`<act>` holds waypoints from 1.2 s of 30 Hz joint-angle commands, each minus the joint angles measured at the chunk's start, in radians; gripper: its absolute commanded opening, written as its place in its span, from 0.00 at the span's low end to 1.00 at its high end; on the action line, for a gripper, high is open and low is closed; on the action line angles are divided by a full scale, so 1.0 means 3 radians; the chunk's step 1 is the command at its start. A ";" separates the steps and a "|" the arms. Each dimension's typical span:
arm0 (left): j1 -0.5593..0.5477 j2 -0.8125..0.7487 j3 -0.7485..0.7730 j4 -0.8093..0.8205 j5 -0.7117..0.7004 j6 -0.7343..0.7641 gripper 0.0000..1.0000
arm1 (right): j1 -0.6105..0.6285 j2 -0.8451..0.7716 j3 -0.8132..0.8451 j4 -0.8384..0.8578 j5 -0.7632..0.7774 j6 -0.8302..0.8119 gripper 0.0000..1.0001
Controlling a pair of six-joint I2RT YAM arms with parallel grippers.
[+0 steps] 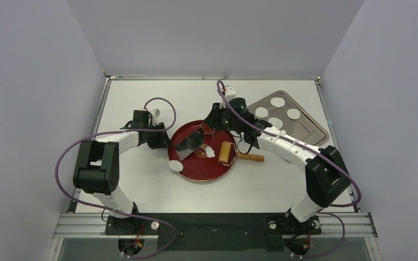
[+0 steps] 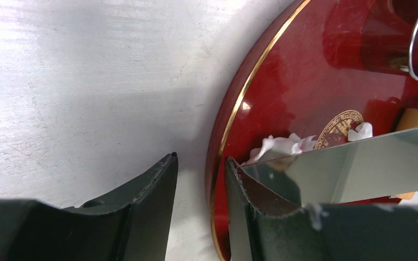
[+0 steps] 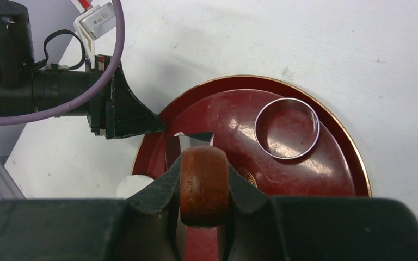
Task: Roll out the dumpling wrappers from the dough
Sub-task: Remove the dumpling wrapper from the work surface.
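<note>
On the white table point(image 1: 152, 98), right gripper point(image 3: 204, 163) pinches the scraper point(image 3: 203, 190) over the red tray point(image 1: 207, 175); left gripper point(image 2: 201, 163) stands spread

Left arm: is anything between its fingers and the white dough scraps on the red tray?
Yes. The shiny metal scraper blade, held by the right fingers, sits over the round red tray between the left fingers and the ragged white dough.
</note>
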 commanded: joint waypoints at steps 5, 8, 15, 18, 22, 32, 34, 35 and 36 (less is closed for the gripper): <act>-0.0054 0.0060 0.0039 0.0129 -0.0008 -0.0027 0.32 | 0.0010 0.0194 -0.0046 -0.0122 -0.0447 0.0327 0.00; -0.0052 0.0066 0.0028 0.0125 -0.0037 -0.0019 0.26 | -0.0001 0.0238 0.0010 -0.0120 -0.0421 0.0355 0.00; -0.0040 0.0066 0.0036 0.0078 -0.0167 0.0036 0.16 | -0.0001 0.0028 -0.0009 -0.0124 -0.0310 0.0253 0.00; -0.0049 0.0083 0.0037 0.0091 -0.0161 0.0048 0.07 | -0.0001 -0.0024 0.0047 -0.0144 -0.0286 0.0254 0.00; -0.0055 0.0089 0.0028 0.0107 -0.0139 0.0049 0.00 | 0.0005 -0.0027 0.0091 0.0014 -0.0288 0.0319 0.00; -0.0052 0.0060 0.0016 0.0128 -0.0102 0.0079 0.00 | 0.0018 -0.0053 0.0166 0.0361 -0.0310 0.0600 0.00; -0.0057 0.0063 0.0013 0.0137 -0.0081 0.0081 0.00 | 0.0020 -0.0072 0.0209 0.0348 -0.0289 0.0578 0.00; -0.0056 0.0069 0.0013 0.0149 -0.0071 0.0080 0.00 | 0.0023 -0.0080 0.0209 0.0345 -0.0274 0.0566 0.00; -0.0057 0.0070 0.0012 0.0153 -0.0063 0.0080 0.00 | 0.0021 -0.0081 0.0200 0.0346 -0.0255 0.0542 0.00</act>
